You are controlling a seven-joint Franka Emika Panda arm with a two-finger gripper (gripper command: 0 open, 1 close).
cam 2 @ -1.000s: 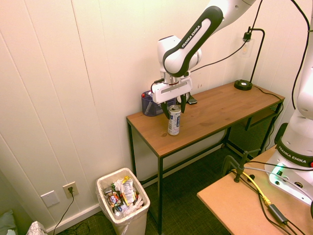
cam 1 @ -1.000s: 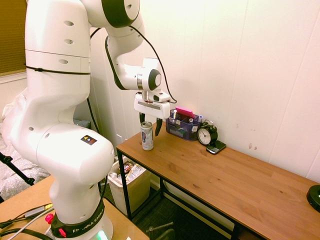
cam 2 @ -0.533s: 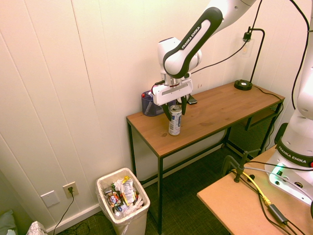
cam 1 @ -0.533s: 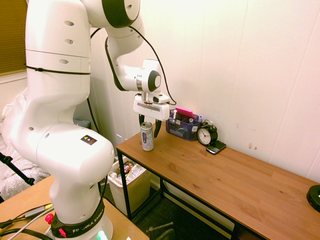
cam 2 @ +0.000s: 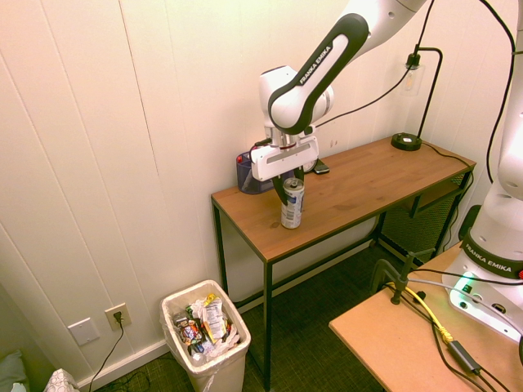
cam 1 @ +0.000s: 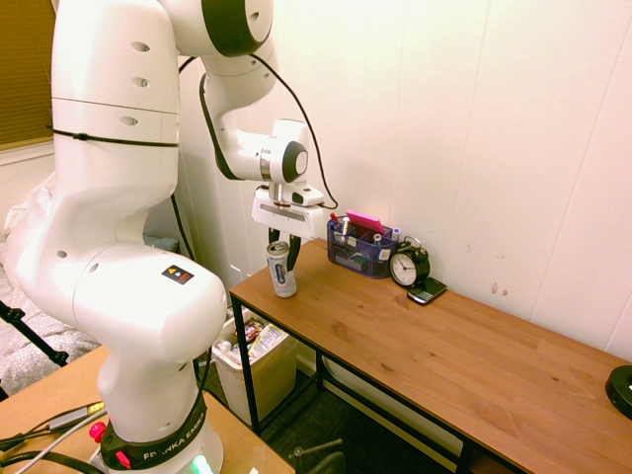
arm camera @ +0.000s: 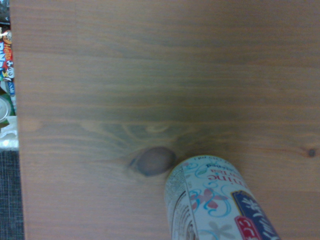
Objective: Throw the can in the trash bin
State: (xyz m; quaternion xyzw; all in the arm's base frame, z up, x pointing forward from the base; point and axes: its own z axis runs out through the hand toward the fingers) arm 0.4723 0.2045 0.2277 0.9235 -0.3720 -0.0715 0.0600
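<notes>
Can: one, slim, silver-white, printed [cam 2: 291,214]; stood over the end of the table [cam 2: 351,189] nearest the bin, leaning slightly, its base at or just above the top.
Hazards: a slip or swing of the can, if the pinch near its top was weak or off-centre; a scrape or knock against the table, if it was carried sideways before being raised; a miss beside the bin, or a roll off the heaped rubbish, if released off-centre.
Claw: one, dark-fingered [cam 2: 292,193]; part-way closed, a finger on either side of the can's upper part, apparently pinching it.
Trash bin: one, cream-white, well filled [cam 2: 222,379]; on the floor beside the table's end.
Organiser: one, blue, translucent [cam 1: 359,259]; on the table, at its wall side.
</notes>
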